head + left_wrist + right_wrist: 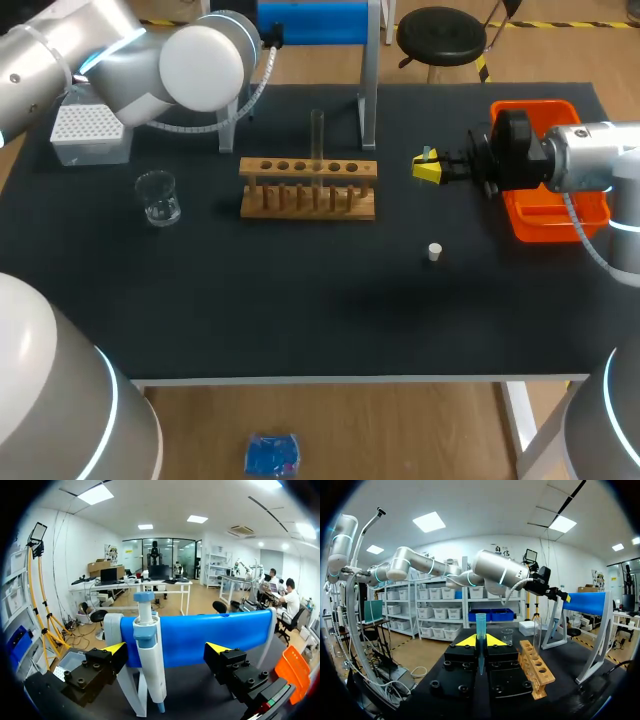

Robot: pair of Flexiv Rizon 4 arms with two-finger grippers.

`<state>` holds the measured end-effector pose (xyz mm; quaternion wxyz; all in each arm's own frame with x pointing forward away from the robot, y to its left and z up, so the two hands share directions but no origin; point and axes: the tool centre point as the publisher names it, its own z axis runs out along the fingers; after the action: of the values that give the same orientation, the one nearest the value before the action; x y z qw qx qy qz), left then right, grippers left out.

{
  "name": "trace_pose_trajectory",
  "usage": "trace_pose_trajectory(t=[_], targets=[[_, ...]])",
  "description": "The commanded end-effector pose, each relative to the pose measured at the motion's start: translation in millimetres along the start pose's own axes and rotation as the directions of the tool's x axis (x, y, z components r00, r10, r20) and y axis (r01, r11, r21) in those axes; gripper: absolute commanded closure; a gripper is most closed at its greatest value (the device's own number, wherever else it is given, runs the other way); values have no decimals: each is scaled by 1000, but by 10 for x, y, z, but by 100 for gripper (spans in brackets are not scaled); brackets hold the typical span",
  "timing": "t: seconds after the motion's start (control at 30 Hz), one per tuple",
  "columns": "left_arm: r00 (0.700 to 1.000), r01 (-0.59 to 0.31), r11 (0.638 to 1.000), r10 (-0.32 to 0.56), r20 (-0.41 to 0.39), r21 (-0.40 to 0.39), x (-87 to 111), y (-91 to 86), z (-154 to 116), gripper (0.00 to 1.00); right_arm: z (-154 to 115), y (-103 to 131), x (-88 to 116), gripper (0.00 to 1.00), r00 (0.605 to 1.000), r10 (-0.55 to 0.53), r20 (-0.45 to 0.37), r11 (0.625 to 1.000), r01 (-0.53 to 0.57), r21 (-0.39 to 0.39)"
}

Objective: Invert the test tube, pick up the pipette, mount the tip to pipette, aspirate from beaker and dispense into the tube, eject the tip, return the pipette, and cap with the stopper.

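While the left claw stands open around the pipette hanging on its blue stand, seemingly ready to grasp, the test tube stands upright in the wooden rack; the right claw pinches a pipette tip upright, likely for mounting.

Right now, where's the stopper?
Head view: the stopper sits on the table right of centre, between the wooden rack and the orange tray, nearer the front edge than both.
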<state>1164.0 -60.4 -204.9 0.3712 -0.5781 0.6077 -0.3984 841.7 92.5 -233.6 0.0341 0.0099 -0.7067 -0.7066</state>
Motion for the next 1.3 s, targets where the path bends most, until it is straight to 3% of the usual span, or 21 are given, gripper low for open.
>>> trace_pose_trajectory(t=[0.03, 0.57, 0.6, 0.63, 0.7, 1.3], targets=[[1000, 2, 1000, -2, 6, -4, -3, -15, 42, 0, -5, 8, 10, 100, 1000, 0, 1, 1000, 0, 2], [1000, 12, 1000, -12, 26, 1, -47, -25, 75, 0, -5, 8, 10, 100, 1000, 0, 1, 1000, 0, 2], [1000, 11, 1000, -11, 26, 1, -47, -25, 75, 9, -5, 8, 10, 100, 1000, 0, 1, 1000, 0, 2], [1000, 12, 1000, -12, 26, 0, -48, -24, 75, 45, -5, 8, 10, 100, 1000, 0, 1, 1000, 0, 2], [1000, 13, 1000, -13, 27, -1, -49, -16, 77, 100, -5, 8, 10, 100, 1000, 0, 1, 1000, 0, 2], [999, 17, 1000, -16, 40, -13, -49, 19, 90, 100, -5, 8, 10, 100, 1000, 0, 1, 1000, 0, 2]])
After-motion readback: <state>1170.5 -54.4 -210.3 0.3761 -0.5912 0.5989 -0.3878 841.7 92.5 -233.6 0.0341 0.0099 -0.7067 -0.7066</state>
